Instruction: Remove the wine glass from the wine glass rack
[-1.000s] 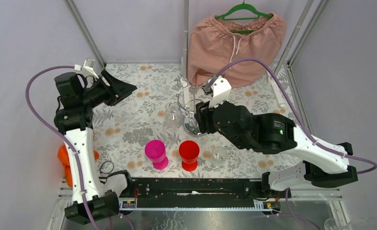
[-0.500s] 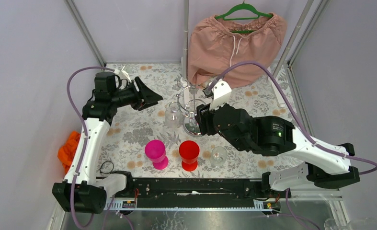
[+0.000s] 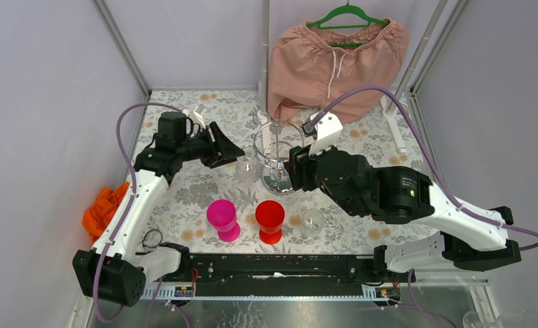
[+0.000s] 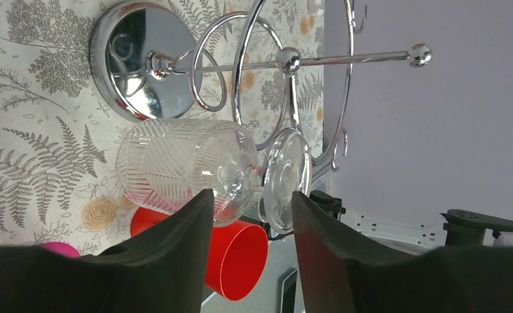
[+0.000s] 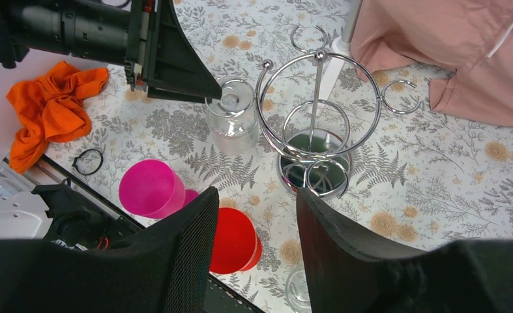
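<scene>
1. Right gripper point(image 5: 257, 202): jaws apart, empty, just beside rack, probably to steady it.
2. Left gripper point(image 4: 250, 202): jaws apart, aligned with glass stem, not gripping.
3. Rack point(image 3: 277, 164): upright.
4. Glass point(image 4: 188, 166): hung upside down on the rack's left ring (foot caught).

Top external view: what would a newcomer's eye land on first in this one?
The chrome wine glass rack at mid-table, with a clear wine glass hanging bowl-down from a ring on its left side, and the left gripper open right beside that glass. Next come the pink cup and red cup standing near the front edge, and the pink garment on a green hanger at the back.
</scene>
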{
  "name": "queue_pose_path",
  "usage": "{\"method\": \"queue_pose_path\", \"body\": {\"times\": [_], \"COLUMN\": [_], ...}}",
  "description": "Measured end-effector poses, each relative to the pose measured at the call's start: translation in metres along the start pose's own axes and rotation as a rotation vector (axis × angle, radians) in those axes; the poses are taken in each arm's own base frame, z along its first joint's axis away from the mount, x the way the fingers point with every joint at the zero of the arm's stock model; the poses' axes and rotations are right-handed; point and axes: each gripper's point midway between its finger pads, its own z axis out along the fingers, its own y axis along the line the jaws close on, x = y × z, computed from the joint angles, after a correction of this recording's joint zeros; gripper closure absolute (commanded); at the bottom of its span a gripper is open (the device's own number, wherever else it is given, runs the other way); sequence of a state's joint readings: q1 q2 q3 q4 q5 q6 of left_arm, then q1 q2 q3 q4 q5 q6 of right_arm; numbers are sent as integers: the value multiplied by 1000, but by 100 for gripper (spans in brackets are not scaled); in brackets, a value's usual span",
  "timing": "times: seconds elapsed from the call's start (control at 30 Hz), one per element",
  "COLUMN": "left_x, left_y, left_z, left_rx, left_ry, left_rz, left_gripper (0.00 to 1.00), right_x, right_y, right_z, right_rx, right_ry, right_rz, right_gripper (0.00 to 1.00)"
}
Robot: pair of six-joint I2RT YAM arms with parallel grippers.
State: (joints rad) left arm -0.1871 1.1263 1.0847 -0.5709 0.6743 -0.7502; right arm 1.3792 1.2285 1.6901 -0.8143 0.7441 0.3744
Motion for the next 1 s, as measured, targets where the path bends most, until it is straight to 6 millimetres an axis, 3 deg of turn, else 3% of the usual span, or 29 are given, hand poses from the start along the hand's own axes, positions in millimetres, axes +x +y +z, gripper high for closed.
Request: {"method": "queue_pose_path", "body": {"times": [0.3, 0.63, 1.0], "left_x": [9, 13, 11], "left_y": [-2, -10, -16], "left_z": [7, 5, 6], "left_rx": [2, 19, 37], "left_ry": [12, 13, 2], "left_rz": [-5, -5, -38], "left_gripper": [50, 65, 70], "right_x": [-3, 4, 8], "right_y": [2, 3, 3], "right_z": [1, 5, 8], "right_rx": [-5, 0, 7], "right_ry": [-12, -3, -3], "right_rz": [11, -1, -6], "right_gripper": [47, 50, 53]}}
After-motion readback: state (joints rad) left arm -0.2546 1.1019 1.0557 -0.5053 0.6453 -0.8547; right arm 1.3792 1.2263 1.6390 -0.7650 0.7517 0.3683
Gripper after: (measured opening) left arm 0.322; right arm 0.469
